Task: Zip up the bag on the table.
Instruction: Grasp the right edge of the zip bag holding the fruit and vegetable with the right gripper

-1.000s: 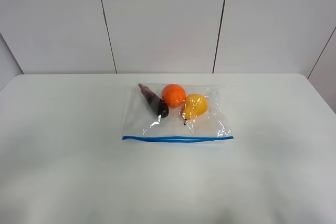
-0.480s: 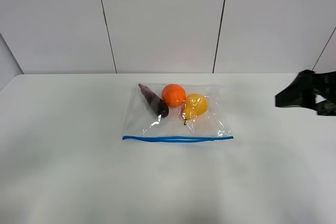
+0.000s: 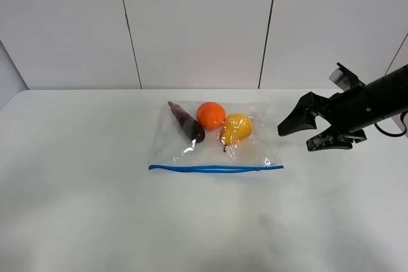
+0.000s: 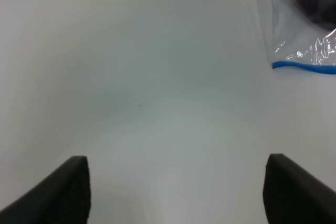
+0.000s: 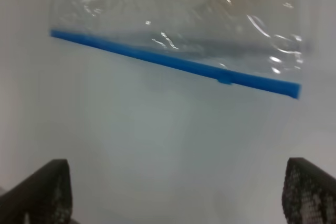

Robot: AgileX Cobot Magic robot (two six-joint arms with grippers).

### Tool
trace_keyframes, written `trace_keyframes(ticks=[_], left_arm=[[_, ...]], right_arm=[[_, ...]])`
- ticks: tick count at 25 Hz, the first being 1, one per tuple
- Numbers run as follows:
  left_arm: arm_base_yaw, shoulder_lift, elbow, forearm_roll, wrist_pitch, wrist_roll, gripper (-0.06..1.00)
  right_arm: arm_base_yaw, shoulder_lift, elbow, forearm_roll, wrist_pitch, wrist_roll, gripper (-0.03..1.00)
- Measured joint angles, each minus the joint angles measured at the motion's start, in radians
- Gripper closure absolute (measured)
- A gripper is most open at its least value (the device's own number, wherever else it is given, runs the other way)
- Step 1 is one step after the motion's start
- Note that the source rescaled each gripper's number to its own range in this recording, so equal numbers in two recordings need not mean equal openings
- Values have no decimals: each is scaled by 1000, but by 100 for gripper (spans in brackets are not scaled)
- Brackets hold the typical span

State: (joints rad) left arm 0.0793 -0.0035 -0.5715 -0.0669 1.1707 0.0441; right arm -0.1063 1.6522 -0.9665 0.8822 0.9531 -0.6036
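Note:
The clear bag [image 3: 213,151] lies flat on the white table [image 3: 89,195], its blue zip strip [image 3: 215,168] along the near edge. An orange [image 3: 210,115], a yellow pear [image 3: 236,128] and a dark purple vegetable [image 3: 186,122] lie inside it. My right gripper [image 3: 301,133] is open and empty, hovering just right of the bag. In the right wrist view [image 5: 178,198] the zip strip [image 5: 173,64] runs across ahead of it. My left gripper [image 4: 178,192] is open and empty; it is out of the exterior view. A corner of the bag [image 4: 307,51] shows in the left wrist view.
A white panelled wall [image 3: 204,27] stands behind the table's far edge. The right arm [image 3: 376,103] reaches in from the right side.
My right arm has come in from the right edge and moved left toward the bag's right side. The bag has not moved.

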Motion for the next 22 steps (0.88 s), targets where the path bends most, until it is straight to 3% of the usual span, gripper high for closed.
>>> trace_keyframes(ticks=[5, 22], left_arm=[[0, 0, 0, 0, 0, 0, 10], [0, 0, 0, 0, 0, 0, 10]], right_arm=[[-92, 94, -14, 58, 65, -135, 9], [-95, 414, -38, 156, 45, -329, 10]])
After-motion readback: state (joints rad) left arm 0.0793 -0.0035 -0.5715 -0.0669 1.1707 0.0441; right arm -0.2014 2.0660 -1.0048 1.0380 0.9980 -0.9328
